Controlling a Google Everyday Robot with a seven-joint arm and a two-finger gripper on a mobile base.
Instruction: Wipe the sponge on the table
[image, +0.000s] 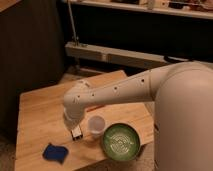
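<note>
The small dark-blue wavy-edged sponge (55, 152) lies flat on the light tan plank surface (40, 112), near-left corner, close to the near edge. Nothing is touching it.

The jaws hang under the white jointed arm (120, 90), low over the surface. They are right of and a bit farther back than the sponge, and just left of the small white plastic cup (96, 126). The jaws are together. Something small and black-and-white shows right at them, and I can't tell if it's a box that's pinched or just standing there, or their own fingertips.

With the sponge loose and the jaws apart from it, this fits either a sponge waiting to be picked up or one set down after wiping. I can't say which.

Risks as I judge them:
- The cup is light and just beside the wrist, so any sideways swing from me tips it or shoves it into the round green bowl (120, 141) next to it.
- The bowl sits at the near-right edge, so a knock could send it off.
- The sponge is close to the near edge, so a push toward me slides it off the surface.
- The sponge is soft, so coming down on it with the jaws together would only squash or skid it.

Writing: none I can read. The small thing at the jaws shows only black-and-white patches, the bowl a pale ring pattern inside. The grey metal shelf rail (115, 54) at the far side is blank.
</note>
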